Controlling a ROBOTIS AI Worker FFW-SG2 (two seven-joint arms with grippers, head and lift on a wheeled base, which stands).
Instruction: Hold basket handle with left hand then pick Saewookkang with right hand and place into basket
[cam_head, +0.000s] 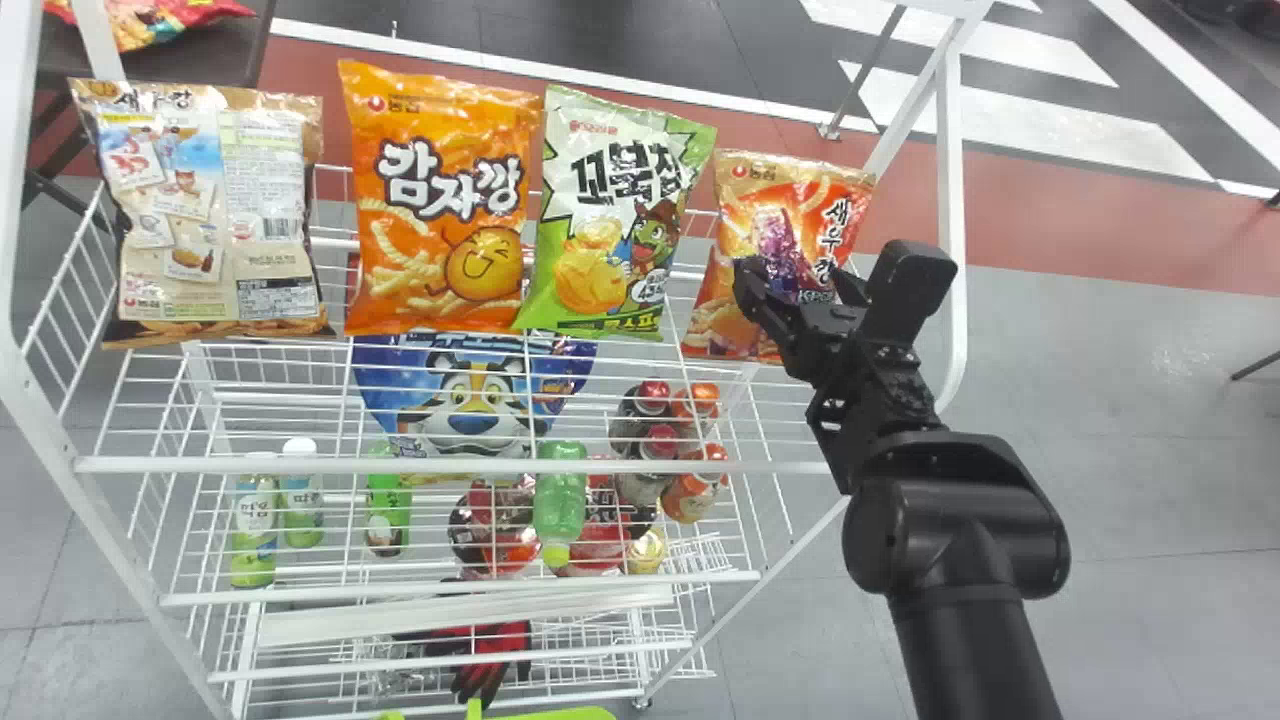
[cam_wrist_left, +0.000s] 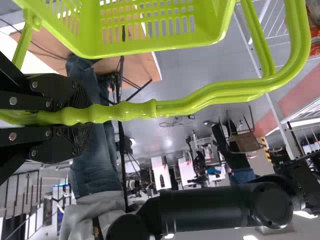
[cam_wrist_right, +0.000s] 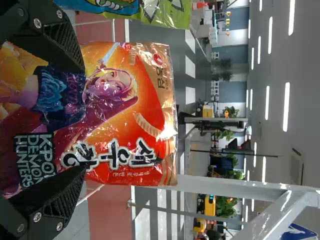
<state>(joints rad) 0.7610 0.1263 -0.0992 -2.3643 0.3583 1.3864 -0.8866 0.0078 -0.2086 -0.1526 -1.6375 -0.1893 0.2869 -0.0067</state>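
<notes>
Right gripper (cam_head: 795, 287) noted right of centre in the head view; its fingers are held apart, with Saewookkang (cam_head: 740, 215) seen between them, contact not determinable. The bag is set toward the upper right, at the end of a row on the white rack (cam_head: 450, 466). Leftward, green (cam_head: 590, 190), orange (cam_head: 440, 200) and beige (cam_head: 215, 210) bags are lined up. At the bottom edge, the basket (cam_head: 560, 714) is partly visible; its handle (cam_wrist_left: 200, 97) is gripped by the left gripper (cam_wrist_left: 82, 117)
</notes>
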